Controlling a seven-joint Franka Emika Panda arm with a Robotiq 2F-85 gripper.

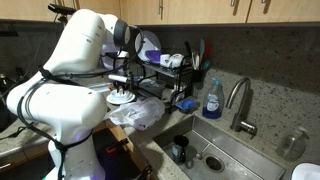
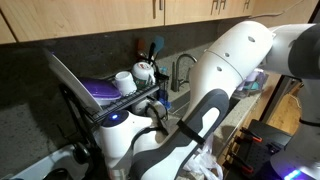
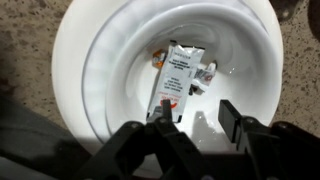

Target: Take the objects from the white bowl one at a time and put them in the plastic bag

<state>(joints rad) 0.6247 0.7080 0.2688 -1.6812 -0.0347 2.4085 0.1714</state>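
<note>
White bowl (image 3: 100,70) is sitting on a white plate on the speckled counter (image 3: 20,60), holding a white packet (image 3: 175,75), while the gripper (image 3: 195,118) is hovering over its near side, jaws partly apart at the packet's end.

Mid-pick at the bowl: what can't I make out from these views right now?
White bowl, wrist view: the packet print and the small bits beside it are too blurred to identify.
Gripper, wrist view: jaws apart; whether a fingertip touches the packet is unclear.
Plastic bag, in an exterior view: its mouth is too small to find.
In an exterior view, the arm hides the bowl.
</note>
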